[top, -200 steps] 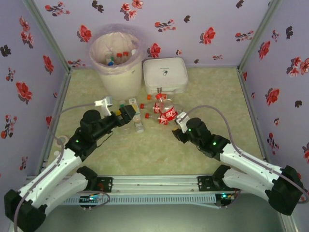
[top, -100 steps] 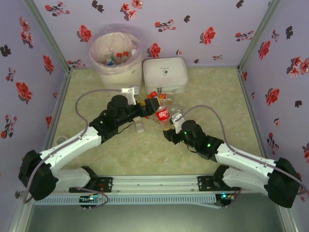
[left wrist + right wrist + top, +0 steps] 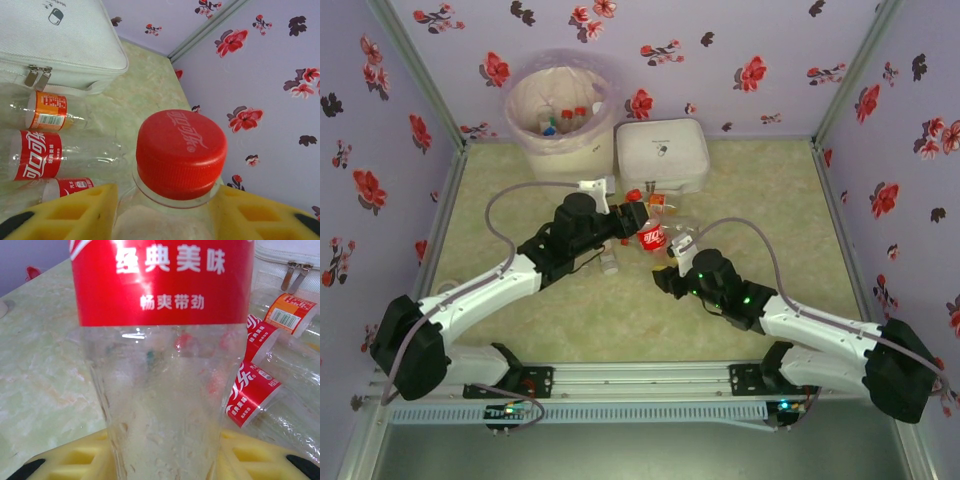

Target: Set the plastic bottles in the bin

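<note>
**From above:** the cream bin (image 3: 570, 165) stands at the far left of the tabletop (image 3: 620, 330). Several small bottles (image 3: 565, 118) lie inside it, and a white zip case (image 3: 662, 155) sits just beside it on the right. Both arms reach in front of the case. The left fingers (image 3: 630, 221) and right fingers (image 3: 669, 260) are near each other, with a red-labelled bottle (image 3: 650, 237) between them.

**Left wrist:** the yellow left fingers (image 3: 70, 212) are closed on the neck of a clear red-capped bottle (image 3: 181, 152). Beyond it, an orange-labelled bottle (image 3: 47, 111) and a red-labelled one (image 3: 35, 155) lie on the tabletop beside the case.

**Right wrist:** the yellow right fingers (image 3: 75, 457) are clamped on the clear lower body of the red-labelled bottle (image 3: 160, 365), which stands up from them. More loose bottles (image 3: 252, 390) lie behind it, near the case's zip.
</note>
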Controlling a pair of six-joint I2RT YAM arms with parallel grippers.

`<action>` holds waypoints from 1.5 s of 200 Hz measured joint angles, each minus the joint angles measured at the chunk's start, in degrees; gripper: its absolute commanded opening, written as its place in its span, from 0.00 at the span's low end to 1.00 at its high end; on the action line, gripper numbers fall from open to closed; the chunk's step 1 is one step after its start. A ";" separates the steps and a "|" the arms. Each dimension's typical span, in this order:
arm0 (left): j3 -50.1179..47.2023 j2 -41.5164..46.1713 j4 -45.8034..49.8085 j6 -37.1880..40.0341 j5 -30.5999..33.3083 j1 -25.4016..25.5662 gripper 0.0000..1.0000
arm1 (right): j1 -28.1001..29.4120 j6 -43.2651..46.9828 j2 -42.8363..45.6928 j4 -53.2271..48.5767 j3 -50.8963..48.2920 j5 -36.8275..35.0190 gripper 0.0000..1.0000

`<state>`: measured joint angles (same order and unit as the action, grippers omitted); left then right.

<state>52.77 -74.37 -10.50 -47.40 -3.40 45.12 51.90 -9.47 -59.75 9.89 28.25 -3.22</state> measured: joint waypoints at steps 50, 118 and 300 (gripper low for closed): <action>0.55 -1.18 0.07 0.46 -0.02 0.00 0.23 | -0.04 -0.55 -0.72 0.59 -0.24 -0.13 0.33; 3.17 -1.75 2.43 2.12 0.31 -0.31 0.14 | 0.22 1.95 1.22 -0.35 -0.24 -1.18 0.90; 50.18 -2.60 15.76 36.48 18.14 -19.98 0.00 | -2.32 5.84 28.37 -24.22 -0.79 -13.55 0.93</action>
<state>102.96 -76.97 5.26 -10.92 14.74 25.15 49.58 -3.64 -31.38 -14.33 27.46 -16.78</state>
